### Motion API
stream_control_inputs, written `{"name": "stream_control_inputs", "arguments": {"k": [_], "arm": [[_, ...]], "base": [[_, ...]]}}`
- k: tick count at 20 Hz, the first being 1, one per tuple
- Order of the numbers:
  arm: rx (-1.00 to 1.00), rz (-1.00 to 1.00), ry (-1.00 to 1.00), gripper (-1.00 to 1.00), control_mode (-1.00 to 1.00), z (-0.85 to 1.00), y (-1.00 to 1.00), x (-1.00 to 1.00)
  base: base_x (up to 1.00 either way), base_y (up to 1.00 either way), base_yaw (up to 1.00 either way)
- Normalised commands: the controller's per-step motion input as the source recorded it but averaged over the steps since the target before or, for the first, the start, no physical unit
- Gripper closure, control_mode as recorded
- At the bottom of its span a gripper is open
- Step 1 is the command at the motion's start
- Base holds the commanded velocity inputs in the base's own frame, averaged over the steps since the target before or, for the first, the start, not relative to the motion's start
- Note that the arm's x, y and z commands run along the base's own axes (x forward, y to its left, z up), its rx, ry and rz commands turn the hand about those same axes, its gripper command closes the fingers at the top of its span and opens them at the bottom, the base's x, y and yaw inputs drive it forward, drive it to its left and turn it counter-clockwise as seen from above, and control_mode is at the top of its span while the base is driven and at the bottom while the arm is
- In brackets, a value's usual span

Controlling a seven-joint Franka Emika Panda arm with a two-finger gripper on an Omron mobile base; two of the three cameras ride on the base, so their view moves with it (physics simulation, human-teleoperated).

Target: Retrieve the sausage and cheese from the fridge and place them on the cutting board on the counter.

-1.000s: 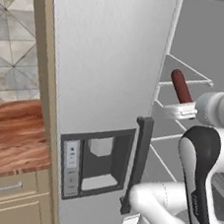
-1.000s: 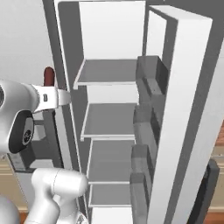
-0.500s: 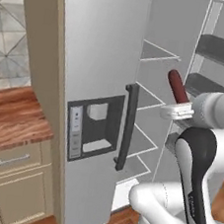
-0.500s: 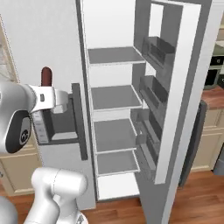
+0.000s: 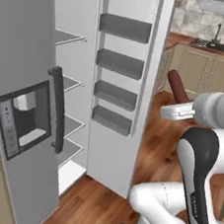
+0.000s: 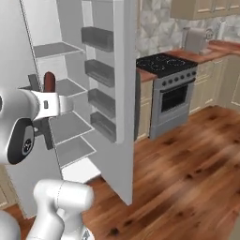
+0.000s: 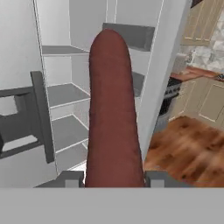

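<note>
A: Sausage, the short dark reddish-brown cylinder with rounded ends (image 7: 111, 109): where is it?

B: Clamped in the robot's two-finger gripper (image 7: 113, 178), standing up out of the finger tips (image 7: 70, 178). In the left base view it sits at the right of the frame, just above the white wrist (image 5: 178, 86).

A: What surrounds it?

B: The tall light-grey fridge (image 5: 34, 74) fills the left of the frame, one door wide open with dark bins along its inside and grey shelves behind. The shut door carries a dark vertical handle (image 5: 58, 110) and a dark water dispenser panel (image 5: 23, 118). A black-topped stove with a grey oven front (image 6: 171, 84) stands in the upper middle of the right base view, beside the glossy reddish-brown wood-grain bench (image 6: 225, 46) over beige cabinets. Wood floor (image 6: 187, 178) lies below.

A: Anything blocking?

B: The open door edge stands just beside the sausage in the hand view.

A: Arm pose?

B: Elbow bent, forearm level, the gripper clear of the shelves.

A: Any writing?

B: None legible.
</note>
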Motion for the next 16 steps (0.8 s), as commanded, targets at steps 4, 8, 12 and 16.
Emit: {"name": "stream_control_inputs", "arguments": {"k": [4, 8, 12, 16], "arm": [[0.00, 0.00, 0.00, 1.00, 1.00, 0.00, 0.00, 0.00], [0.00, 0.00, 0.00, 1.00, 1.00, 0.00, 0.00, 0.00], [0.00, 0.00, 0.00, 1.00, 1.00, 0.00, 0.00, 0.00], [0.00, 0.00, 0.00, 1.00, 1.00, 0.00, 0.00, 0.00]], "base": [[-0.86, 0.00, -0.75], [-0.76, -0.03, -0.72], [-0.48, 0.00, -0.70], [-0.04, 0.00, -0.58]]}}
